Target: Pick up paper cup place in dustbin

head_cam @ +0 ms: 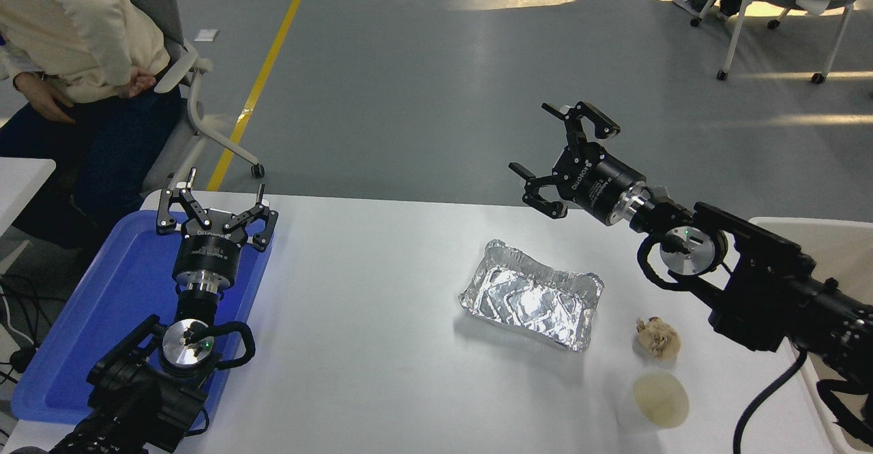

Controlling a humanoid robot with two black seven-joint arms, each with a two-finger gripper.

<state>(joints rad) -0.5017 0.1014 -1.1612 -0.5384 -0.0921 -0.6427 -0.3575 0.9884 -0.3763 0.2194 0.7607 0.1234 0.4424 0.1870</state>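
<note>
The right gripper (554, 159) is seen raised above the far edge of the white bench (368, 345), its fingers spread wide with nothing held between them. It is turned sideways, pointing toward the left of the view, and the right arm (771, 283) is seen reaching in from the right edge.

The paper cup (659, 399) is found well apart from the right gripper, nearer the camera and a little to its right, standing upright on the bench close to the near edge; its pale yellowish inside is shown from above. A crumpled tan paper ball (658, 338) is seen just beyond the cup, between it and the gripper, apart from the cup. A crinkled silver foil tray (532, 295) is placed below the gripper toward the camera, lying on the bench to the left of the paper ball.

The dustbin (791, 225) is seen to the right of the right gripper, at the bench's right end, largely covered by the right arm; only parts of its pale rim are shown.

The left gripper (217, 203) is held over a flat blue tray (102, 304) at the bench's left end, its fingers also spread and empty, far to the left of the right gripper.

A seated person in a cream top (75, 24) is seen beyond the bench at the upper left.
</note>
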